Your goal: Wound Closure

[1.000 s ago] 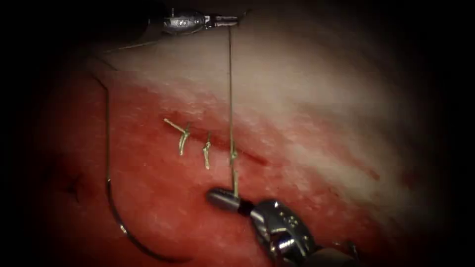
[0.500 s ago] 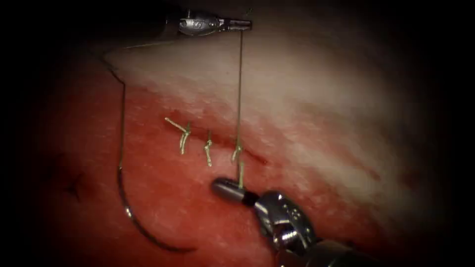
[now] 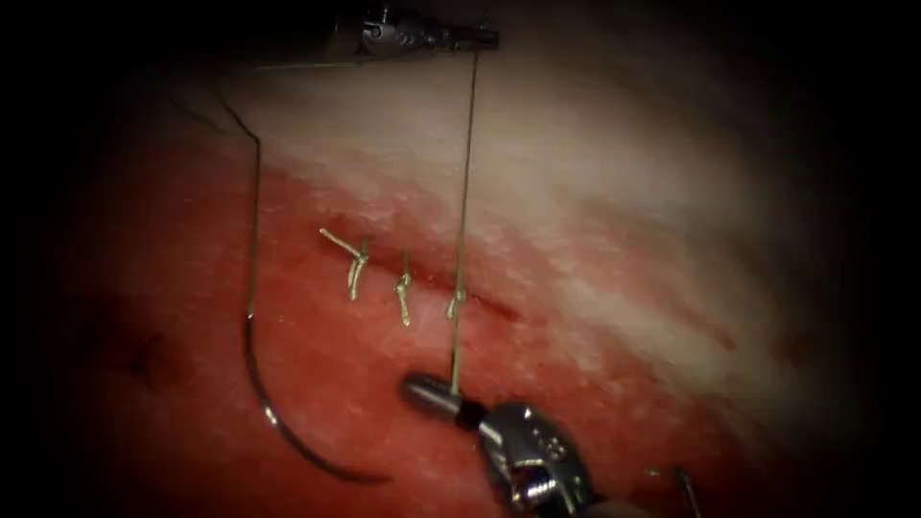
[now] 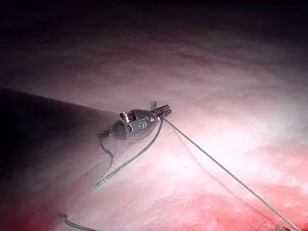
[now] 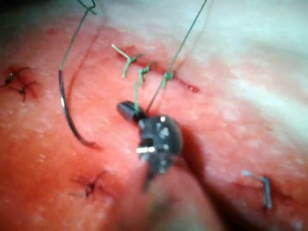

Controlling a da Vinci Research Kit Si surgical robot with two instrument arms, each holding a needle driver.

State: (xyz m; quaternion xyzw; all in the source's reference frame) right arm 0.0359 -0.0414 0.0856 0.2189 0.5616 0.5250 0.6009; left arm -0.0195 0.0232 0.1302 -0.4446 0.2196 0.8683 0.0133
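At the 12 o'clock edge of the endoscope view, the left tool (image 3: 477, 37) is seen with its jaws closed on the thread (image 3: 465, 192); the same closed grip on the strand is seen in the left wrist view (image 4: 165, 113). From those jaws the thread is stretched straight toward 6 o'clock, across the pale part of the tissue (image 3: 614, 192), through the knot (image 3: 455, 304) on the cut (image 3: 422, 273), and down to the right tool (image 3: 436, 393). The right tool is entered from 5 o'clock, and its jaws are closed on the thread just below the cut, toward 6 o'clock of the knot; the grip is also seen in the right wrist view (image 5: 131, 111).

A second strand is led from the left tool toward 9 o'clock, then dropped toward 6 o'clock on the left side of the cut, where it is joined to the needle (image 3: 288, 432). The needle is held by neither tool; it is seen well to the left of the cut, at about 7 o'clock, its curve open toward the cut. Whether its tip rests on the tissue or in it cannot be told.

Two finished stitches (image 3: 379, 273) with short cut ends are noted on the cut, toward 9 o'clock of the knot. Red fluid (image 3: 336, 384) is spread over the lower tissue.
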